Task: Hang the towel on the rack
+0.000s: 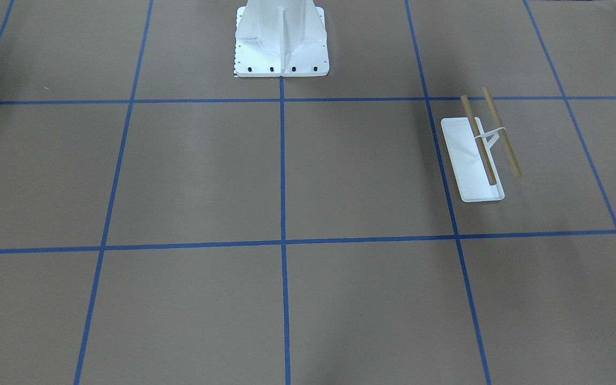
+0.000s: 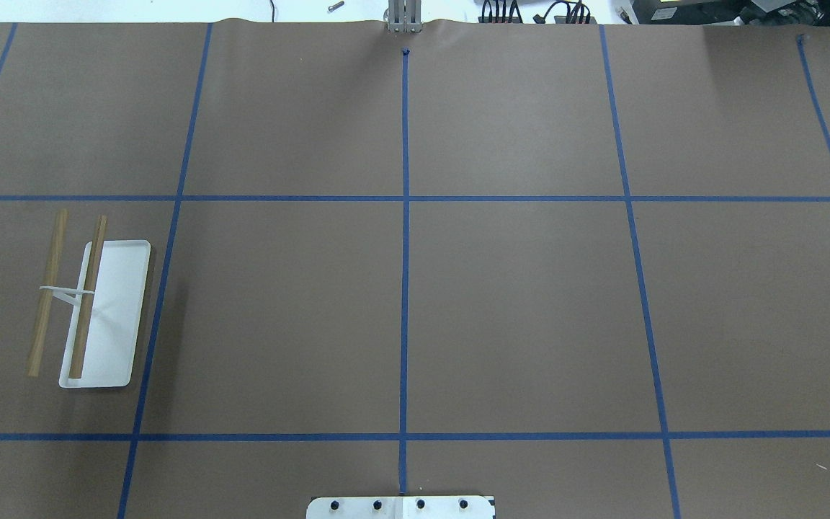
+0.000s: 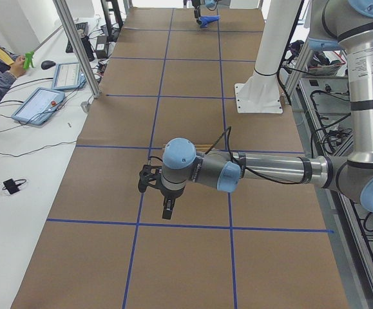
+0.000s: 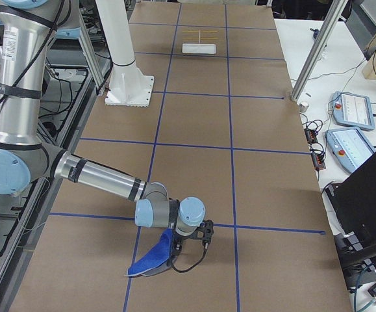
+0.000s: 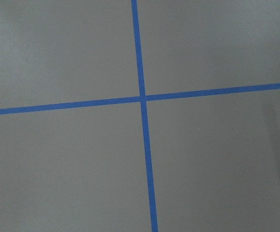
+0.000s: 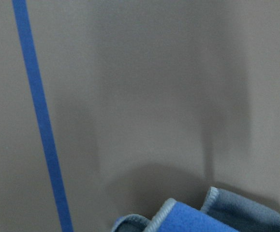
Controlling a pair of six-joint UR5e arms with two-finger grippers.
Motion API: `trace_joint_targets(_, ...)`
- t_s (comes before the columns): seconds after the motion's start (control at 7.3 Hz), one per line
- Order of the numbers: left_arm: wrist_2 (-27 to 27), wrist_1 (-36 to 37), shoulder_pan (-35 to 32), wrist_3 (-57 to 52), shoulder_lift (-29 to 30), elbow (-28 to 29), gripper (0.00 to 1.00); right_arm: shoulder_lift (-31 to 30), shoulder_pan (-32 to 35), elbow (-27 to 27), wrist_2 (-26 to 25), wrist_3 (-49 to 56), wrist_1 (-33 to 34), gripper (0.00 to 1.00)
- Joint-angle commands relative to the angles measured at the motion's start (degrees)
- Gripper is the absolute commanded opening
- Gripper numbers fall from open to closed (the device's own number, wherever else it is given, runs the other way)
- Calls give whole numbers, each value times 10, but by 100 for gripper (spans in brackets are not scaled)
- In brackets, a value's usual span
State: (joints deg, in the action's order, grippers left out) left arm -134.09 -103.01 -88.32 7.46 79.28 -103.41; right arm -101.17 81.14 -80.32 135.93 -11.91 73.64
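The towel (image 4: 150, 261) droops, blue face outward, from under the right gripper (image 4: 182, 244). The right side view does not show whether the jaws pinch it or merely stand over it. The right wrist view shows only a curled blue and grey fold (image 6: 193, 220) at its bottom edge, and no fingers. Whether the towel's low corner touches the table (image 4: 252, 162) cannot be told either. The left gripper (image 3: 167, 207) points down above a crossing of blue tape lines (image 5: 142, 98), nothing shows in it, and its jaws cannot be read from the side. The coming move turns on one relation: the rack (image 2: 109, 317) stands far down the table from the towel, well over on the robot's left. That makes the left arm much the nearer one, while the right arm is at the cloth. The two wooden bars (image 1: 492, 133) run roughly front to back from the robot, across the table's length. A towel carried along the table from the right would therefore, in my judgement, meet them broadside. It would pass over the white tray first, then the bar above it, then the outer bar that overhangs the paper beyond the tray. The white pedestal (image 4: 129, 84) stands to the robot's side of that route, and the operators' tablets (image 4: 353, 109) lie past the opposite edge. The left arm reaches out low close to the rack, so it looks like the main thing to keep apart from.
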Motion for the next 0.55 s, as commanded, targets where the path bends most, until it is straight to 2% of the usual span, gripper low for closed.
trace_joint_targets(0.0,0,0,-1,1,-1,-4,98,-8,-1,1,0,0,2,85)
trace_joint_targets(0.14,0,0,-1,4,-1,-5,98,-7,-1,2,0,0,3,73)
trace_joint_targets(0.41,0,0,-1,4,-1,-5,98,-7,-3,2,0,2,3,57)
